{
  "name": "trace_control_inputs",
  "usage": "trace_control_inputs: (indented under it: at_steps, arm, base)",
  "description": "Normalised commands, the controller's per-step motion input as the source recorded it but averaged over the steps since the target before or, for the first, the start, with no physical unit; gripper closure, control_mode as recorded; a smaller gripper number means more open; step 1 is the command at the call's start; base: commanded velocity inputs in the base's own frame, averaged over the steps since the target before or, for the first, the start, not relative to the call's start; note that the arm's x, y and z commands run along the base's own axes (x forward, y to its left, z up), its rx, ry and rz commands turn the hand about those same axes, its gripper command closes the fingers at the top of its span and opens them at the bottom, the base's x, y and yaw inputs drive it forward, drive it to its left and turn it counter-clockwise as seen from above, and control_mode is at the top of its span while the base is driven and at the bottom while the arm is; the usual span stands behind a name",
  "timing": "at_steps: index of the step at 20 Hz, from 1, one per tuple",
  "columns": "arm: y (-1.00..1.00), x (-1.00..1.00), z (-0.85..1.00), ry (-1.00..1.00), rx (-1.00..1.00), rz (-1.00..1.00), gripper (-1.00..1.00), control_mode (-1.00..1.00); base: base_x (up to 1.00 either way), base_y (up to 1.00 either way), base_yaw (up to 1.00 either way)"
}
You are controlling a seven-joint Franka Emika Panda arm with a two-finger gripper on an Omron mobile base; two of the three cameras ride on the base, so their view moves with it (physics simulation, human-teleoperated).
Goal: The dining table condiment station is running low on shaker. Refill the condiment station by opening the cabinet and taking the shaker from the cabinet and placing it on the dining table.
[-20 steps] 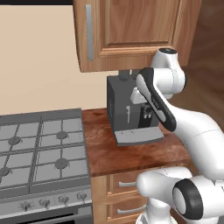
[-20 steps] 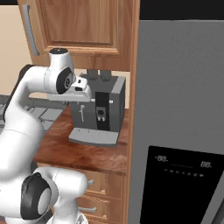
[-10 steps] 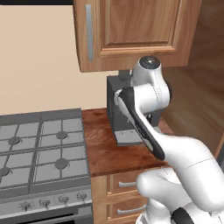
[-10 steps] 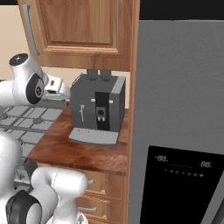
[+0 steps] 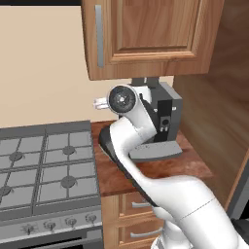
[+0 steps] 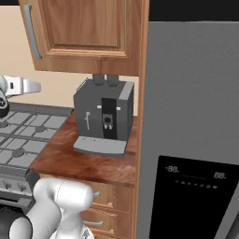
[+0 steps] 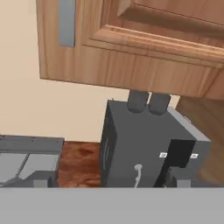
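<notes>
The cabinet [image 5: 146, 34] hangs on the wall with its raised-panel door shut. Its long silver bar handle [image 5: 98, 36] runs down the door's left edge. In the hand view the handle [image 7: 67, 22] is at the upper left, above and ahead of me. My gripper [image 7: 109, 180] is open, its dark fingertips [image 7: 41, 178] wide apart with nothing between them. The gripper [image 5: 98, 103] hovers below the cabinet's lower left corner, over the seam between stove and counter. From the right it shows as the gripper [image 6: 31, 87] at the far left. The shaker is hidden; the dining table and condiment station are out of view.
A dark grey coffee machine [image 5: 163, 121] stands on the short wooden countertop [image 5: 160, 170] under the cabinet. A gas stove [image 5: 44, 165] lies to the left, drawers [image 5: 136, 206] sit below the counter, and a tall grey fridge [image 6: 191, 130] stands on the right.
The arm has swung left, away from the front of the coffee machine, to under the cabinet's left corner. The jaws have opened wide. The base has not moved.
</notes>
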Motion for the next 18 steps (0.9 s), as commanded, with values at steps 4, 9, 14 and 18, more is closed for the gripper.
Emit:
trace_control_inputs:
  at_steps: [4, 9, 14, 18]
  arm:
    - [0.64, 0.01, 0.91, -0.35, -0.12, 0.0, -1.0, -1.0]
    - [0.48, 0.0, 0.82, -0.41, -0.13, 0.0, -1.0, -1.0]
    - [0.07, 0.12, 0.56, -0.39, -0.09, 0.0, -1.0, -1.0]
    - [0.03, 0.29, 0.33, -0.39, -0.08, 0.0, -1.0, -1.0]
  base:
    - [0.0, 0.0, 0.0]
    - [0.0, 0.0, 0.0]
    - [0.0, 0.0, 0.0]
    - [0.0, 0.0, 0.0]
